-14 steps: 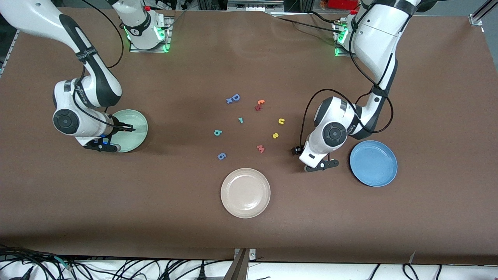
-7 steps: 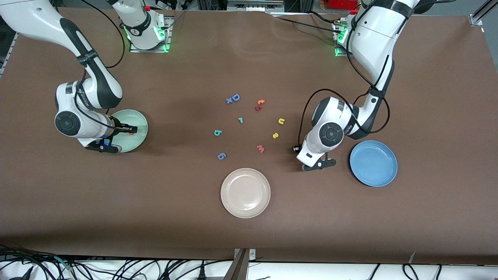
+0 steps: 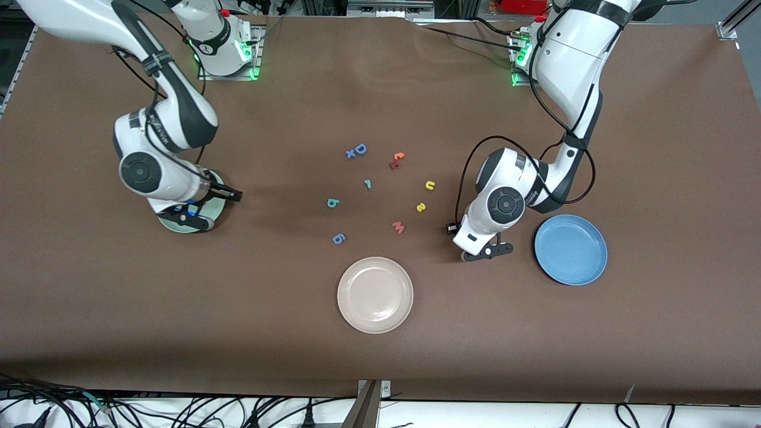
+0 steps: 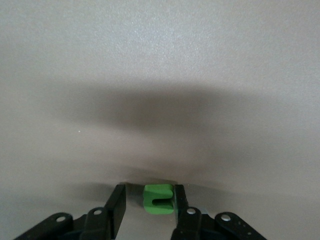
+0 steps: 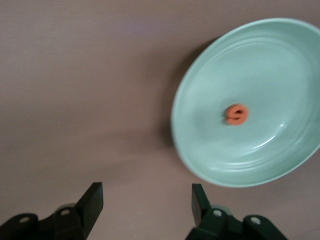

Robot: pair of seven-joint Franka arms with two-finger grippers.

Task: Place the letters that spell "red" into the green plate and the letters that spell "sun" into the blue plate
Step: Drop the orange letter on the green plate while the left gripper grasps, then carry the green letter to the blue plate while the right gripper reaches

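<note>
1. Now the orange e [image 5: 236,114] is seen lying in the green plate [image 5: 260,60].
2. The right gripper [image 5: 146,187] is held wide open over the table, just beside that plate.
3. The green n [image 4: 158,199] is framed by the narrow left gripper [image 4: 149,189] near the blue plate [image 3: 571,249]; a small gap is seen on one side.
4. The yellow u [image 3: 430,185], yellow s [image 3: 420,207], teal r [image 3: 367,183] and teal d [image 3: 332,203] are seen mid-table.

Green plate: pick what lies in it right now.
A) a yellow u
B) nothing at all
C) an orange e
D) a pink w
C: the right wrist view shows the orange e lying alone in the green plate, with the right gripper open over the table beside the plate.
</note>
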